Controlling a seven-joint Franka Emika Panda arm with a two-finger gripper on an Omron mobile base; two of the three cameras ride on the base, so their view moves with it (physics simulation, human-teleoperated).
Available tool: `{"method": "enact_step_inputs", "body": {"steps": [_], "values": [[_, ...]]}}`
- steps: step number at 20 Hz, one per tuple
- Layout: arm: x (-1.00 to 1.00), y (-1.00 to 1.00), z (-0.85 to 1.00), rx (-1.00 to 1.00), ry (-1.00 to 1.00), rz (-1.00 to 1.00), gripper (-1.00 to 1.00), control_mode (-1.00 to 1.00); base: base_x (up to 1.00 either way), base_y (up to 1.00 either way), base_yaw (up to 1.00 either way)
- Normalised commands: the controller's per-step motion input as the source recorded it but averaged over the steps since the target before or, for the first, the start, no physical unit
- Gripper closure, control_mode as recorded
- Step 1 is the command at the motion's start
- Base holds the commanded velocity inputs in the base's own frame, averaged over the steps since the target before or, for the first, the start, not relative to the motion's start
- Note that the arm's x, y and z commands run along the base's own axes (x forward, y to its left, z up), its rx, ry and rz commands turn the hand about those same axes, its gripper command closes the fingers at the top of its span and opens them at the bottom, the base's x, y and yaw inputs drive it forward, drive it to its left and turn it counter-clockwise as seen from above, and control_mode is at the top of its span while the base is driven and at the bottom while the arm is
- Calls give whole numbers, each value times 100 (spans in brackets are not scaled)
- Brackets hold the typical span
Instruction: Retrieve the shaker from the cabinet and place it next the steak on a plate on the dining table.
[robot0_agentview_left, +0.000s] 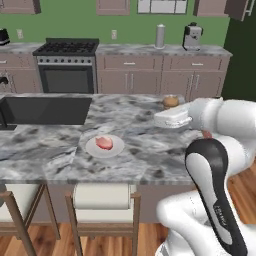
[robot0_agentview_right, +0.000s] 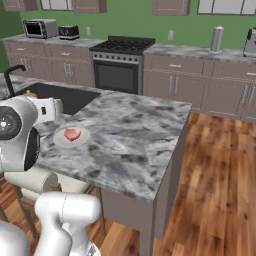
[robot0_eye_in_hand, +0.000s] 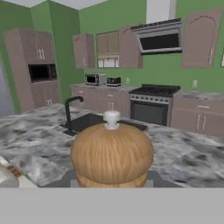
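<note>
Gripper (robot0_agentview_left: 171, 107) clenched on shaker (robot0_eye_in_hand: 112, 153), held over marble counter (robot0_agentview_left: 60, 150) at its far right side in left base view, wooden knobbed top (robot0_agentview_left: 171, 101) poking above white hand. In hand view, shaker's tan domed top with small white knob fills centre, close to lens. Steak (robot0_agentview_left: 104, 143) lying on small white plate (robot0_agentview_left: 118, 148), mid-counter near front edge, well apart from shaker, left of it. Black inset sink (robot0_agentview_left: 45, 110) beyond plate to left, faucet (robot0_eye_in_hand: 70, 109) beside it. Stove (robot0_agentview_left: 66, 65) on back wall. Stool (robot0_agentview_left: 102, 197) tucked under counter edge below plate. Steak and plate (robot0_agentview_right: 80, 137) near arm in right base view
</note>
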Motion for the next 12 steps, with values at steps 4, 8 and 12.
{"method": "enact_step_inputs", "body": {"steps": [4,8,12], "values": [[55,-52,-50,0,1,42,100,-100,0,0,0],[64,-33,-71,0,0,59,100,-100,0,0,0],[53,-27,-48,0,0,54,100,-100,0,0,0]]}}
